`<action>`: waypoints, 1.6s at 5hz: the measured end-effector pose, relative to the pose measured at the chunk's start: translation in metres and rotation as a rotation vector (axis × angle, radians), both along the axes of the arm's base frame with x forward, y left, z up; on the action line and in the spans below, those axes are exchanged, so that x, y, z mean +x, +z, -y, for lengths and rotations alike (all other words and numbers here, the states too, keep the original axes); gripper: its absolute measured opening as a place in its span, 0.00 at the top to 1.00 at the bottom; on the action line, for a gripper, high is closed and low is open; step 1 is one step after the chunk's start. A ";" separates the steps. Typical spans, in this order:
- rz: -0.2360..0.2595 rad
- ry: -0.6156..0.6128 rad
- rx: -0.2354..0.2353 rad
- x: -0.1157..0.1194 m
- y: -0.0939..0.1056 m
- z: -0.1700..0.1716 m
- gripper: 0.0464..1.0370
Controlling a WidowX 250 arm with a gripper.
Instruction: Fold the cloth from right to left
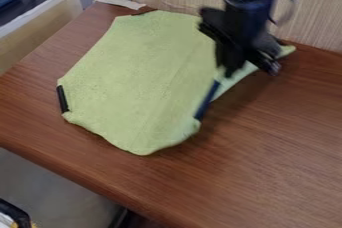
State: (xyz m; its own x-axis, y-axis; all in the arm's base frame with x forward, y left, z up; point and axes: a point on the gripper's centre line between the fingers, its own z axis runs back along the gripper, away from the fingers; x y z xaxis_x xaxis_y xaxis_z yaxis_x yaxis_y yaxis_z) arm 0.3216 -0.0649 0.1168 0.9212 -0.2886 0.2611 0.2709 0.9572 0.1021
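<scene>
The green cloth (133,82) is laid on the brown wooden table (280,162), left of centre in the view, its long axis directed from the wall side down to a rounded near end, one pointed corner turned rightward past the gripper (252,69). The gripper is positioned over the cloth's right side, its fingers spread apart. The table is backed by a pale wood-grain panel (314,17) and bordered at upper left by a beige board (40,27)

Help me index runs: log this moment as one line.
black tool over right side of light green fabric cloth | mostly spread on brown wooden table | fold unfinished
</scene>
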 end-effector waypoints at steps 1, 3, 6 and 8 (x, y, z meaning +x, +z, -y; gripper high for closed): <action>0.007 0.092 -0.041 0.009 0.005 -0.043 0.99; -0.022 0.275 -0.059 0.017 -0.011 -0.129 0.99; -0.119 0.332 -0.080 0.015 -0.054 -0.156 0.54; -0.080 0.331 -0.051 0.012 -0.032 -0.156 0.03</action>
State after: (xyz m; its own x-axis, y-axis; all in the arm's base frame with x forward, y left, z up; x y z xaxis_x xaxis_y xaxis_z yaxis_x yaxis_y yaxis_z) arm 0.3336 0.0907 0.0843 0.9808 0.0411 0.1904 -0.0500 0.9978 0.0425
